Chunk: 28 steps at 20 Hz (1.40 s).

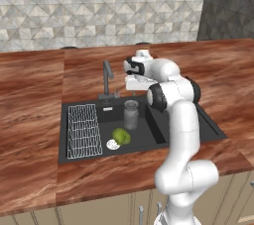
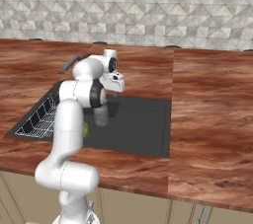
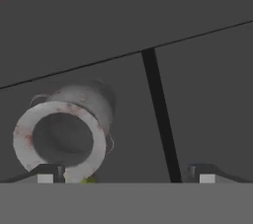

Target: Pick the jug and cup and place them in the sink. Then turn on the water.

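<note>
Jug and cup in the sink, kitchen counter of reddish wood.
The jug (image 1: pixel 131 114) stands upright in the dark sink (image 1: pixel 198 125), the green cup (image 1: pixel 120 136) lying just beside it; the gripper (image 3: pixel 126 174) hangs above, fingers spread wide and empty, under a grey tiled wall (image 1: pixel 99 6).

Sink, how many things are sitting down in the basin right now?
3: the jug upright mid-basin, the cup lying in front of it, the wire rack at the left. The arm may hide more.

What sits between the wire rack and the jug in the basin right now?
The green cup, lying on its side on the sink floor, just right of the wire rack and in front of the upright jug, in the left base view.
</note>
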{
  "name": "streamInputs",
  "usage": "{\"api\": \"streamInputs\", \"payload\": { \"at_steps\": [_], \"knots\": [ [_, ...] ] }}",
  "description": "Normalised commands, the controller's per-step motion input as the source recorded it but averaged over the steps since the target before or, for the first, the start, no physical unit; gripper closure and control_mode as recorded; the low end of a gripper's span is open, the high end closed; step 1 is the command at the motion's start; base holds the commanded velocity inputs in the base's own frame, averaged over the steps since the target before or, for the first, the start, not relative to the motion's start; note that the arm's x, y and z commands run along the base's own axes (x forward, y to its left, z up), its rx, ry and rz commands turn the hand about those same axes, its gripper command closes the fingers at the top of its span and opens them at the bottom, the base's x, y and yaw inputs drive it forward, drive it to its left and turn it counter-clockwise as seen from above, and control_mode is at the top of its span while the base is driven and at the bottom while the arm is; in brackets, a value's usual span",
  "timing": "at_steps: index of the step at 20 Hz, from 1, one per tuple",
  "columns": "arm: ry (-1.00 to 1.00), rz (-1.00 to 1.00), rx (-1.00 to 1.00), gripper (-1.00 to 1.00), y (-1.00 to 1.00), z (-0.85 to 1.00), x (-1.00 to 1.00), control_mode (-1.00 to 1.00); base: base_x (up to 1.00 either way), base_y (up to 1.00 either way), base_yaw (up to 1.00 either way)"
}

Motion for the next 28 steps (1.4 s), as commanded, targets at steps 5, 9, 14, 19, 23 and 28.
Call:
{"api": "streamInputs", "payload": {
  "at_steps": [5, 9, 14, 19, 23, 28],
  "knots": [
    [0.0, 0.0, 0.0, -1.0, 0.0, 0.44, -0.42, -1.0, 0.0, 0.0, 0.0],
    [-0.02, 0.0, 0.0, -1.0, -0.01, 0.41, -0.63, -1.0, 0.0, 0.0, 0.0],
    [-0.13, 0.0, 0.0, -1.0, -0.01, 0.17, -0.66, -1.0, 0.0, 0.0, 0.0],
    [-0.11, 0.01, 0.0, -1.0, -0.01, 0.26, -0.49, -1.0, 0.0, 0.0, 0.0],
    [-0.13, 0.0, 0.0, -1.0, -0.05, 0.23, -0.49, -1.0, 0.0, 0.0, 0.0],
    [-0.08, 0.1, 0.0, -1.0, -0.32, 0.13, -0.58, -1.0, 0.0, 0.0, 0.0]
  ]
}}
